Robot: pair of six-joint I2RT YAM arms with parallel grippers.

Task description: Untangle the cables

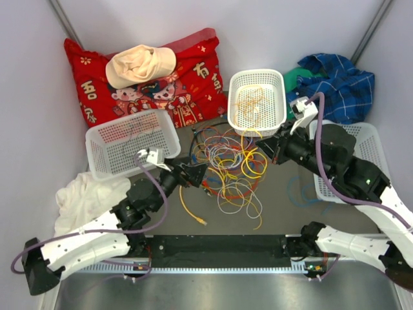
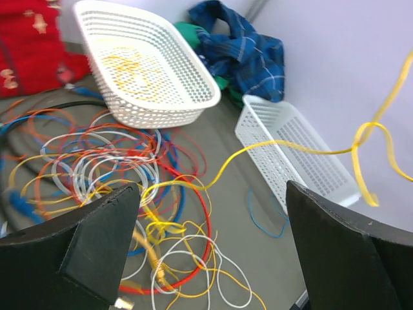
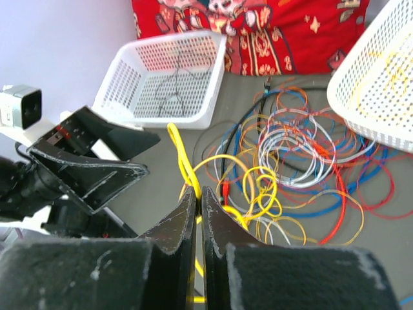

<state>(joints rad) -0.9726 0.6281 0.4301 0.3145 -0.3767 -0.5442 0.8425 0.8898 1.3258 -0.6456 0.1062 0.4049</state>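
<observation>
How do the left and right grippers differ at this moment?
The left gripper is open, its fingers spread wide; the right gripper is shut on a yellow cable. The left gripper sits at the left edge of the cables, near the left basket; the right gripper reaches in from the right, beside the middle basket. Both point toward the cables.

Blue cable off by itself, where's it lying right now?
In the top view, the lone blue cable lies right of the tangle, beside the right basket.
</observation>
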